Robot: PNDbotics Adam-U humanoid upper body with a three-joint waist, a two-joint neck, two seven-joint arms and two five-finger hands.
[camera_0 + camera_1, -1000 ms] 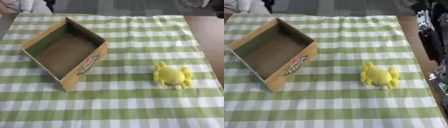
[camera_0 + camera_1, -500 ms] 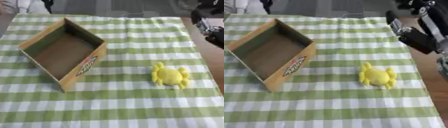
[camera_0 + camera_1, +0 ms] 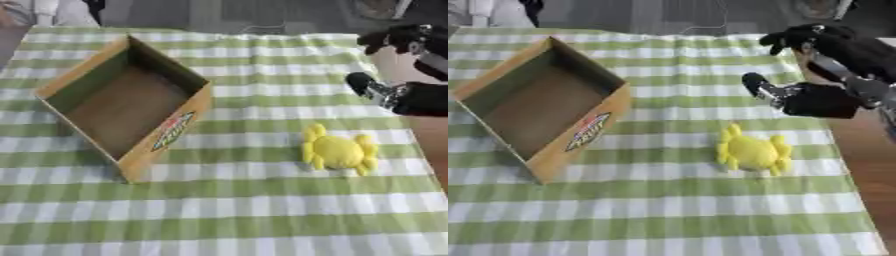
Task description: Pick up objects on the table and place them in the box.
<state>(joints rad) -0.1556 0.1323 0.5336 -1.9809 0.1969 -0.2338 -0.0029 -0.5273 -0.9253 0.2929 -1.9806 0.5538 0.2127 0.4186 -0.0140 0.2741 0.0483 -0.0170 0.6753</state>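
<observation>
A yellow crab-shaped toy (image 3: pixel 339 150) lies on the green-and-white checked cloth, right of centre. An open cardboard box (image 3: pixel 129 105) with a printed logo on its side stands at the left, and nothing shows inside it. My right hand (image 3: pixel 820 99) comes in from the right edge and hangs above and a little behind the toy, apart from it. Its thumb (image 3: pixel 760 85) and fingers (image 3: pixel 798 36) are spread wide with nothing between them. My left hand shows in neither view.
The checked cloth (image 3: pixel 227 210) covers the table, and bare brown wood (image 3: pixel 864 150) shows along its right edge. Dark floor and someone's clothing lie beyond the far edge.
My right hand has come in from the upper right, moving down and leftwards towards the yellow toy. The toy and the box have kept their places.
</observation>
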